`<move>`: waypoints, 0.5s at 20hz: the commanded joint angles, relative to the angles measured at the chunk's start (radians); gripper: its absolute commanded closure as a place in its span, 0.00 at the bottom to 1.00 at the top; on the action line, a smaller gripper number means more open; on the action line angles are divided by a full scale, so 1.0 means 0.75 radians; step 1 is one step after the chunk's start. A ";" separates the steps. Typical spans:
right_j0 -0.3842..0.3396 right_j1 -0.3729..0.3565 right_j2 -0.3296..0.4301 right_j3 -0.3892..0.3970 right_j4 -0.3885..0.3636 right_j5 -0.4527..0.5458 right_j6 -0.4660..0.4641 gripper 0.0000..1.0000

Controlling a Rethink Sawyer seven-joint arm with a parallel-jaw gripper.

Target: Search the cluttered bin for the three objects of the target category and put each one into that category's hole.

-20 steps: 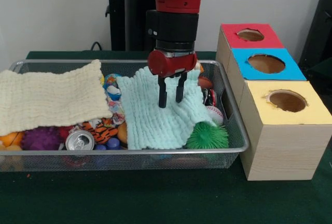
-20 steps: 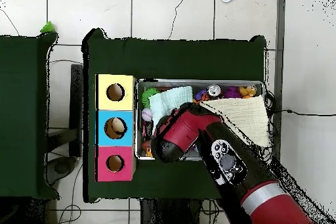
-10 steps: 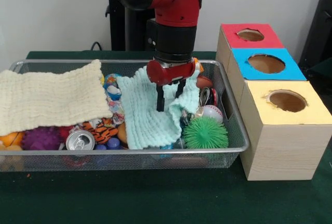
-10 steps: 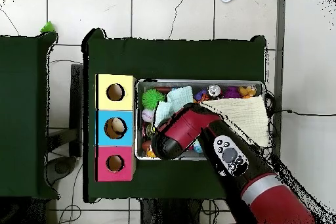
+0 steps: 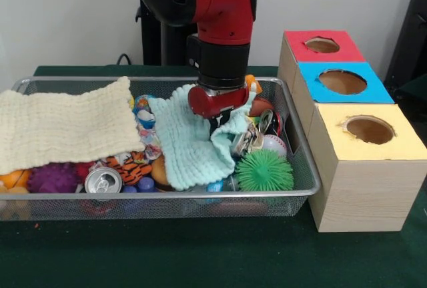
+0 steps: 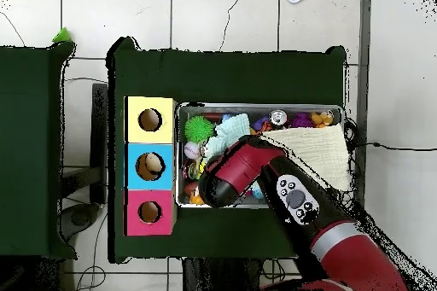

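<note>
The wire mesh bin (image 5: 160,196) holds a heap of toys and cloths. My gripper (image 5: 217,125) is low in the bin's right half, shut on the mint-green cloth (image 5: 187,148), which bunches up around its fingertips. Small toys and printed wrappers show in a strip between the cream cloth and the mint cloth. The yellow-surround hole (image 5: 369,129) is at the near end of the wooden box (image 5: 360,195), right of the bin. In the overhead view my arm (image 6: 247,172) covers the bin's middle, and the yellow hole (image 6: 150,119) lies left of the bin (image 6: 256,107).
A cream waffle cloth (image 5: 63,125) covers the bin's left half. A green spiky ball (image 5: 264,171), a baseball (image 5: 273,145), a can (image 5: 103,181), a purple spiky ball (image 5: 52,178) and a tiger-striped toy (image 5: 130,167) lie around. The blue hole (image 5: 342,81) and red hole (image 5: 322,45) sit behind the yellow one.
The gripper has moved down and closed on the mint-green cloth, bunching it. This uncovered more of a crushed can beside it.
</note>
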 commanded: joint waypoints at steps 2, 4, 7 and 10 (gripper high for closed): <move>0.033 0.085 -0.079 0.008 -0.086 -0.015 -0.156 1.00; 0.027 0.064 -0.070 0.020 -0.063 0.002 -0.185 1.00; 0.013 0.006 -0.060 0.059 -0.037 0.020 -0.240 1.00; -0.038 -0.062 -0.032 0.106 0.007 0.044 -0.335 1.00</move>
